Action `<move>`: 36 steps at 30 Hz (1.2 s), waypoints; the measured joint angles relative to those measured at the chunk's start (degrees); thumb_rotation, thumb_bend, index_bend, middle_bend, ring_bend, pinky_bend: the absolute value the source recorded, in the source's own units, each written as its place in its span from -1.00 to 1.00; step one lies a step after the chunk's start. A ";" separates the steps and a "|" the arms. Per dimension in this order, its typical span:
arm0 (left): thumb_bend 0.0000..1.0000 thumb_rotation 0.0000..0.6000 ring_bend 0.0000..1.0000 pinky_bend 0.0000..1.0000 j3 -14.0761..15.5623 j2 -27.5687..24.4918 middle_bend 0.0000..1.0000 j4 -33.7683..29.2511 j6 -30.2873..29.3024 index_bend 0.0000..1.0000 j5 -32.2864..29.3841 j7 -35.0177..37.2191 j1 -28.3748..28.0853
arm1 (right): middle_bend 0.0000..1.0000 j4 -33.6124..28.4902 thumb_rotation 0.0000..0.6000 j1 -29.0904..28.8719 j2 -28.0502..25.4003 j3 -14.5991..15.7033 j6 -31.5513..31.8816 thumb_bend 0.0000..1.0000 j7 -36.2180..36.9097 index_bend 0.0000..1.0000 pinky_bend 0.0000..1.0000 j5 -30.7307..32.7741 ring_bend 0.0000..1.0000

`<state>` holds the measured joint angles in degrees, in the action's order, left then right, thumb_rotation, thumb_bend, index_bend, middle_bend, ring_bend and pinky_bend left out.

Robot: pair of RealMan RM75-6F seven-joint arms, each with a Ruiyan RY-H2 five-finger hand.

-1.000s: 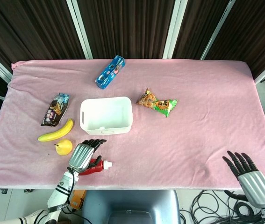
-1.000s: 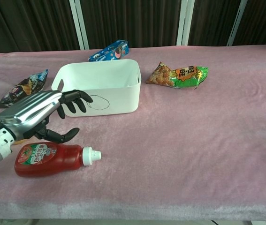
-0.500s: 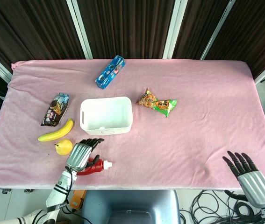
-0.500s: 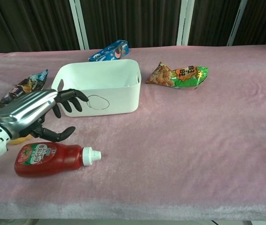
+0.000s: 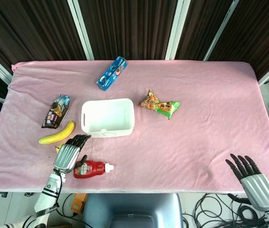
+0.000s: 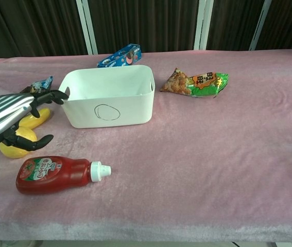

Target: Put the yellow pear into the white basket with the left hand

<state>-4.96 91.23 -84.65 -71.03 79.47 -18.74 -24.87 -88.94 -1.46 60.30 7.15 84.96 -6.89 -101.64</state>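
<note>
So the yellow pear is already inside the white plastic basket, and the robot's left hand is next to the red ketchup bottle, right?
Not quite. The yellow pear is not in the white plastic basket; it sits on the pink cloth under the left hand, as the chest view shows. The hand is indeed next to the red ketchup bottle.

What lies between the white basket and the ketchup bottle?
Only bare pink cloth separates the white basket from the ketchup bottle; the chest view shows it best.
</note>
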 measured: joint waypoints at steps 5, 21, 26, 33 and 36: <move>-0.24 1.00 -0.85 -0.57 0.04 -1.76 -0.79 -0.54 0.02 -0.81 -2.07 0.30 1.30 | -1.00 0.06 1.00 0.03 0.03 0.07 0.04 -0.80 -0.07 -0.62 -0.62 -0.12 -1.00; -0.24 1.00 -0.93 -0.74 -0.91 -3.96 -0.82 0.68 3.74 -0.84 -10.31 2.51 2.91 | -1.00 -0.45 1.00 -0.13 -0.01 0.07 -0.85 -0.80 -1.01 -0.62 -0.62 0.42 -1.00; -0.24 1.00 -0.78 -0.70 -1.61 -3.95 -0.64 1.76 5.24 -0.67 -12.99 2.64 2.82 | -1.00 -0.56 1.00 -0.18 -0.09 0.13 -0.95 -0.80 -1.05 -0.62 -0.62 0.39 -1.00; -0.24 1.00 -0.37 -0.39 -2.24 -2.45 -0.32 4.92 6.29 -0.39 -14.71 2.86 2.47 | -1.00 -0.63 1.00 -0.23 -0.11 0.12 -1.14 -0.80 -1.23 -0.62 -0.62 0.49 -1.00; -0.23 1.00 -0.25 -0.19 -2.25 -1.61 -0.21 6.26 6.30 -0.31 -14.51 3.34 2.36 | -1.00 -0.67 1.00 -0.25 -0.17 0.16 -1.16 -0.80 -1.22 -0.62 -0.62 0.46 -1.00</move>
<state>-7.21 89.62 -78.39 -64.73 64.96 -15.40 -22.51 -89.61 -1.71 60.13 7.32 83.80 -8.11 -101.18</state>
